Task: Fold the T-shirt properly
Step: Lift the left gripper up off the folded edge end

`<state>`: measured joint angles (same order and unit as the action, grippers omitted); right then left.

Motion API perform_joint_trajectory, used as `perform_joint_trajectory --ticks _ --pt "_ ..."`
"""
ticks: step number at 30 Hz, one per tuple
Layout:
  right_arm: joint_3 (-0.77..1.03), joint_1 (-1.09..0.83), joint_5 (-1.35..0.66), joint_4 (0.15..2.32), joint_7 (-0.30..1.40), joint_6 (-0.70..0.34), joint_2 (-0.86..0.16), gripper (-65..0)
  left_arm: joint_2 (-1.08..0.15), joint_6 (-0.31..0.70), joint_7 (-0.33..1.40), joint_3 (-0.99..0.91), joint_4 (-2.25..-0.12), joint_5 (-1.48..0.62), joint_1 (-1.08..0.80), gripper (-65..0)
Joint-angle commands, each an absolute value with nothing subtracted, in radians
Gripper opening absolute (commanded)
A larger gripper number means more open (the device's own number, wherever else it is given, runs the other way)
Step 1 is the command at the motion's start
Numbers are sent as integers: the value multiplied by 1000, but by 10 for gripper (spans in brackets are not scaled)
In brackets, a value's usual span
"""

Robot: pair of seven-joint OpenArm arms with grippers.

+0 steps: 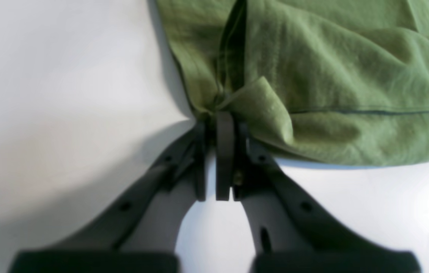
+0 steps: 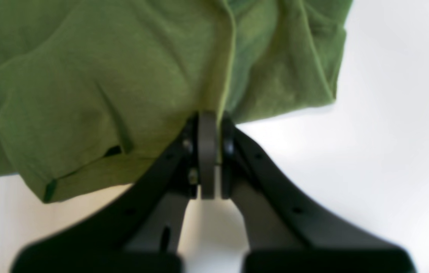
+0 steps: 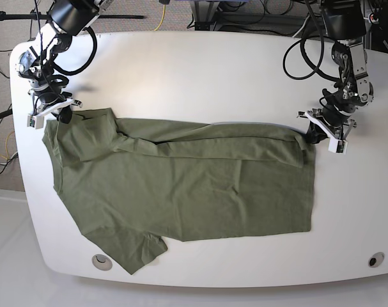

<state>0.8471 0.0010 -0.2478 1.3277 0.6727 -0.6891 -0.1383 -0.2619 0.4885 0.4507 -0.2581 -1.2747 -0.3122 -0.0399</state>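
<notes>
Two grippers are pinched on cloth at the far edge of the T-shirt (image 3: 181, 185). The left gripper (image 1: 220, 117) has its jaws clamped on a bunched corner of the hem, at the shirt's far right end in the base view. The right gripper (image 2: 208, 115) is clenched on a fold of fabric at the far left end, up by the shoulder and sleeve.

The shirt lies spread across the white table (image 3: 200, 64), its far strip already doubled over on itself, the near sleeve sticking out toward the front edge.

To do this fold well, I'd say both arms should lift together and just enough to clear the table. They should keep the edge between them taut so it doesn't sag. Then they should carry it toward the near side in parallel, laying it down straight so the new crease runs even with the near hem.
</notes>
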Motion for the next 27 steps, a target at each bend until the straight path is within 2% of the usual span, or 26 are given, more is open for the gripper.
perform_joint_trajectory --ticks 1,3,5,9,15,17,23,25,27 --pt "851 8 -257 1342 662 -698 -151 -650 -273 488 491 -255 -1289 -304 -47 -474" --pt "852 10 -260 1340 663 -698 -151 -650 -274 488 491 -256 -1296 -315 -48 -365" --pt "851 9 -260 1338 663 -698 -151 -650 -274 486 491 -256 -1301 -327 -48 -303" --pt "853 8 -253 1338 661 -698 -151 -650 -279 489 511 -266 -1308 -402 -31 -232" --pt "853 7 -253 1336 659 -698 -152 -650 -280 495 515 -265 -1302 -435 -23 -250" --pt "848 8 -254 1338 665 -698 -150 -650 -283 494 507 -258 -1307 -452 -34 -222" --pt "849 7 -253 1341 667 -698 -148 -650 -281 494 509 -260 -1314 -431 -46 -224" --pt "850 5 -254 1344 668 -698 -148 -650 -281 495 512 -270 -1317 -422 -52 -245" --pt "853 0 -253 1362 667 -698 -148 -650 -284 508 489 -319 -1346 -411 -86 -358"
